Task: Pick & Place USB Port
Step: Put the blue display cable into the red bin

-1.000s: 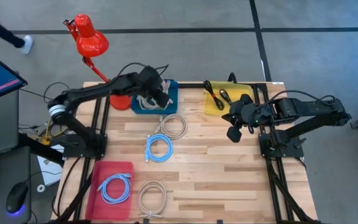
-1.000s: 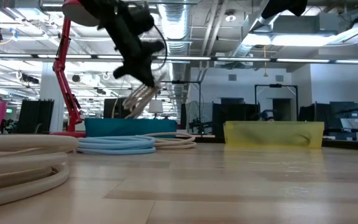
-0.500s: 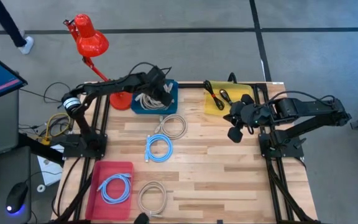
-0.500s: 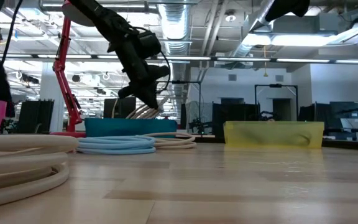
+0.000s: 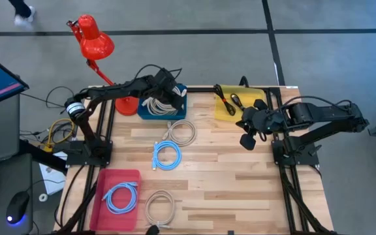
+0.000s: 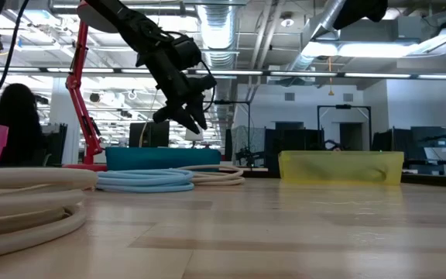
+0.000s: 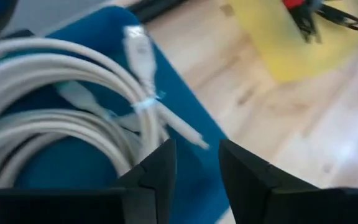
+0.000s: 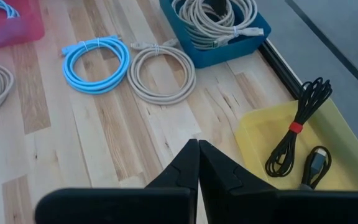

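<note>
A coiled beige cable (image 7: pixel 73 118) lies in the blue tray (image 5: pixel 183 98) at the table's far side, also seen in the right wrist view (image 8: pixel 213 18). My left gripper (image 7: pixel 196 149) hangs open just above that tray (image 6: pixel 161 159), nothing between its fingers (image 6: pixel 196 120). My right gripper (image 8: pixel 197 149) is shut and empty, hovering beside the yellow tray (image 5: pixel 226 112) at the far right (image 5: pixel 245 140). I make out no USB port as such, only cables.
On the table lie a beige coil (image 5: pixel 183 132), a blue coil (image 5: pixel 167 156) and another beige coil (image 5: pixel 158 207). A pink tray (image 5: pixel 103 176) holds a blue coil. Black cables (image 8: pixel 297 130) lie in the yellow tray. A red lamp (image 5: pixel 93 42) stands far left.
My left gripper has come down toward the blue tray with the beige coil hanging from it, then opened and let go. The coil now lies in the tray, clear of the fingers.
</note>
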`<action>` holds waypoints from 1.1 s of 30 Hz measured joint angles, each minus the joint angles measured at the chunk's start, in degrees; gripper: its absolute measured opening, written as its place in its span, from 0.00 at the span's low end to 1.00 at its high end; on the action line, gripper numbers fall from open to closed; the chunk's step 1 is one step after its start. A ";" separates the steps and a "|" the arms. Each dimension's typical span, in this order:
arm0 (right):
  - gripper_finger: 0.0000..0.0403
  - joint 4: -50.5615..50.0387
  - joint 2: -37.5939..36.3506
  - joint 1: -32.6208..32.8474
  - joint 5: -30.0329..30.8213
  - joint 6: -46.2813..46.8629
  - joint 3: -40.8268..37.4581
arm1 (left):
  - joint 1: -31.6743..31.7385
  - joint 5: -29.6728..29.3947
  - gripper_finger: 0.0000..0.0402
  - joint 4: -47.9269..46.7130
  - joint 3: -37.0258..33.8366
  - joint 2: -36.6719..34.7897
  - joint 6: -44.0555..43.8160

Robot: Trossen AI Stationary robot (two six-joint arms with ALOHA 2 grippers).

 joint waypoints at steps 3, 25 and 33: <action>0.00 -0.05 0.00 0.00 -0.02 0.00 0.00 | -0.47 4.19 0.29 -0.62 0.00 -0.90 -0.24; 0.00 0.13 0.00 0.04 -0.02 0.45 0.00 | -27.08 -12.98 0.01 -15.44 -0.02 -29.20 -8.23; 0.00 0.15 0.00 0.04 -0.02 1.49 0.00 | -40.70 -19.56 0.01 -19.52 -0.04 -27.55 -11.07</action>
